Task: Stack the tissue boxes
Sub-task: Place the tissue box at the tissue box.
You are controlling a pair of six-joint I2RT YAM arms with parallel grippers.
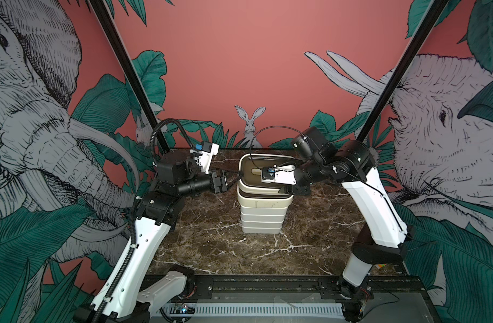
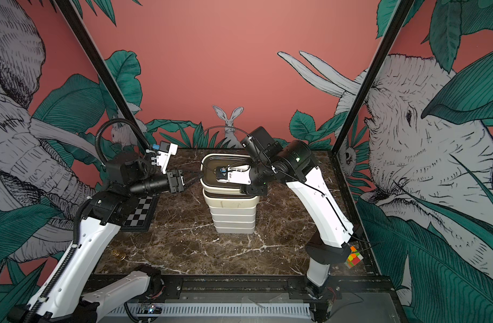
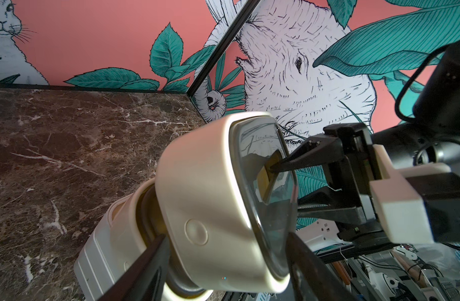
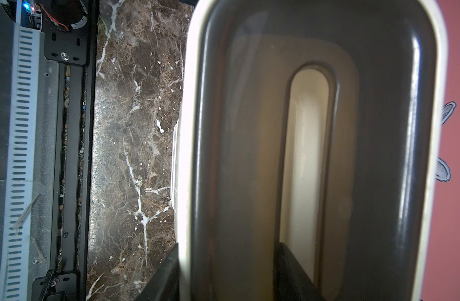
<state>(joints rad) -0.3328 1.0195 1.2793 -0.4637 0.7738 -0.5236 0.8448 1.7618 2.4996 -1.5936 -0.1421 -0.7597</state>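
Observation:
Several white tissue boxes stand as one stack (image 1: 262,216) (image 2: 234,219) in the middle of the marble table. The top box (image 1: 246,181) (image 2: 209,183) (image 3: 197,182) has a dark lid (image 4: 236,130) and sits slightly askew, shifted left of those below. My left gripper (image 1: 235,176) (image 2: 193,176) (image 3: 227,239) is part open around its left end, one finger under its base and one over the lid. My right gripper (image 3: 286,187) (image 4: 228,250) is shut on its right end, with one finger inside the oval slot (image 4: 307,156) and one outside the wall.
A black-and-white checkerboard (image 2: 140,209) lies at the table's left, partly under the left arm. A multicoloured cube (image 2: 354,258) sits at the front right corner, and some coins (image 2: 119,254) at the front left. Black frame posts (image 1: 144,100) rise at the back corners.

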